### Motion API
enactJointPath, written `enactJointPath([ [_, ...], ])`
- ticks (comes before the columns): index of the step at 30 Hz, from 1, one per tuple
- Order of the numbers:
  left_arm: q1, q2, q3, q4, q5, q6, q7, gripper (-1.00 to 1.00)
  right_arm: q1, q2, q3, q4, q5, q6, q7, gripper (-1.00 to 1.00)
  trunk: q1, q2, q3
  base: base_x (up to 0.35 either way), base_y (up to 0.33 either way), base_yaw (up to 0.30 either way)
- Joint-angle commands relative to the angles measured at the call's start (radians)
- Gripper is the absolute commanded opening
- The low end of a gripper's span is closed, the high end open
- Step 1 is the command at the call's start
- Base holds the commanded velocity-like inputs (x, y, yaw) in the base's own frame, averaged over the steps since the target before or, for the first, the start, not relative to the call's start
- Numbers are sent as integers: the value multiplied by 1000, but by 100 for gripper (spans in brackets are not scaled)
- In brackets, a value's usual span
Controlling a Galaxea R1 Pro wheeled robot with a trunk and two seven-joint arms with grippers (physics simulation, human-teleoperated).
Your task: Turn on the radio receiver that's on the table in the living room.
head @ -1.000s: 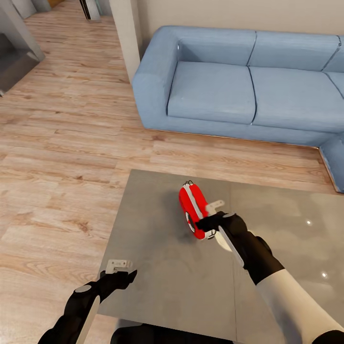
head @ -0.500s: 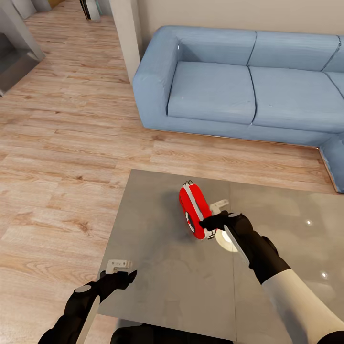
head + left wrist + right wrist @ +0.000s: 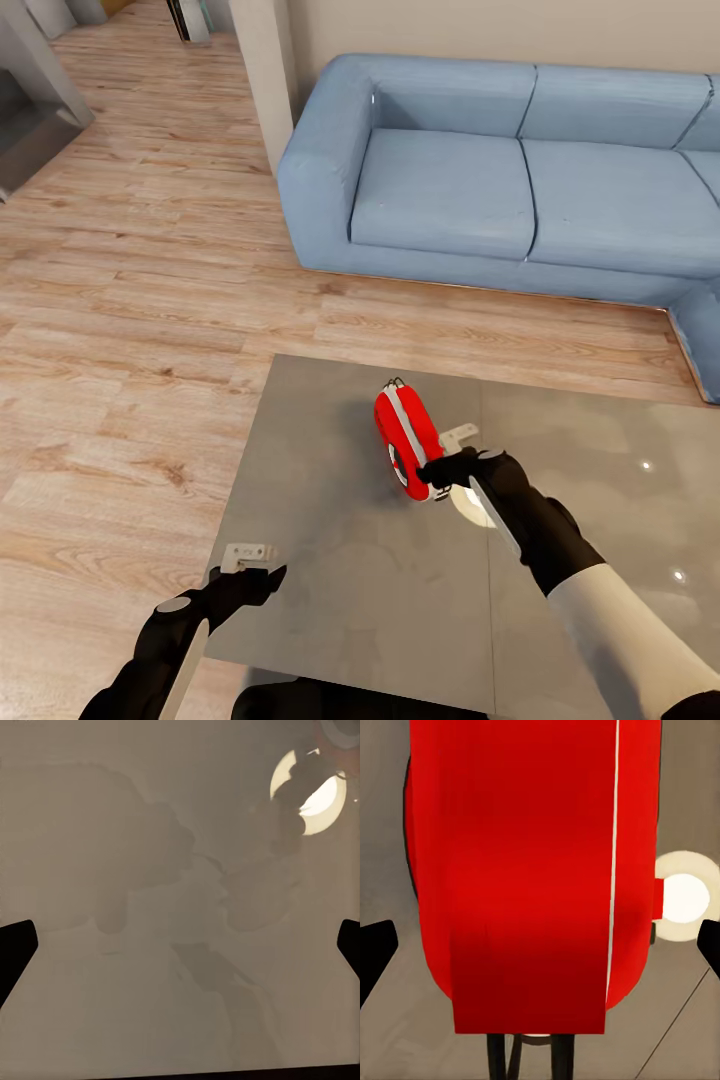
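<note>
Head camera looks steeply down over table and sofa; both wrist cameras face that tabletop close, right one nearest radio receiver.

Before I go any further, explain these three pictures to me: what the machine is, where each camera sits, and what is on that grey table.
This is a simulated two-armed robot steered by a person. The big picture comes from its head camera, looking down over both arms. The other two come from cameras near each gripper, looking along its fingers. A red radio receiver stands on the glossy grey table, with a blue sofa behind it. The right gripper is right up against the radio, whose red body looms close in the right wrist view, between open fingers; nothing is gripped. The left gripper hangs open near the table's near edge, looking at bare tabletop.
</note>
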Motion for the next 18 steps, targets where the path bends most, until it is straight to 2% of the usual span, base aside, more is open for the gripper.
enactJointPath([
  [1, 0, 0, 0, 0, 0, -1, 0, 100, 0, 0, 0, 9, -4, -11, 0, 100, 0, 0, 0, 0, 0, 0],
  [18, 0, 0, 0, 0, 0, -1, 0, 100, 0, -1, 1, 16, -8, -14, 2, 100, 0, 0, 0, 0, 0, 0],
])
